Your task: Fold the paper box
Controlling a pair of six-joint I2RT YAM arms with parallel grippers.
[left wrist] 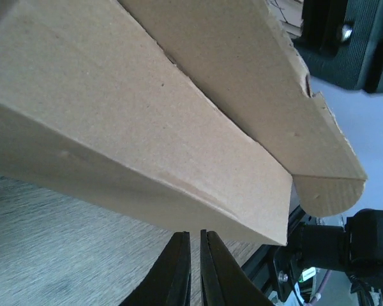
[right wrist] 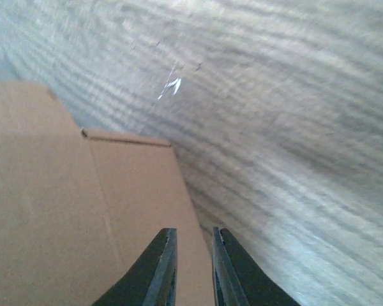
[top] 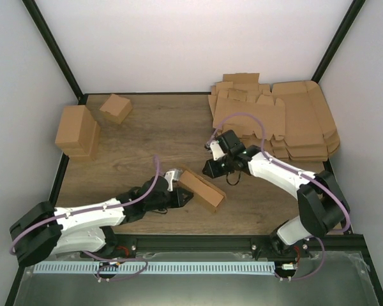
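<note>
Now the small oblong box of plain brown cardboard [top: 202, 190] is lying slantwise on the wood-grain table [top: 147, 134], and the two arms are reaching toward it from both sides. The left gripper [left wrist: 195, 234] is staying at the left end of this box, with its two black fingers clenched together and nothing between them. In the left wrist view the fingertips are sitting just under the lower edge of the box; I cannot tell if they are touching it. One long flap with a rounded corner is standing out from the box in that view.

The right gripper [right wrist: 195, 233] is hanging just behind the box, pointing down. Its fingers are slightly parted and are grasping nothing.

A stack of flat brown die-cut cardboard sheets [top: 287, 121] is lying well behind the box, to the right. A tall brown carton [top: 76, 132] and a small cube-like brown box [top: 115, 108] are standing well apart from the box, behind it to the left.
</note>
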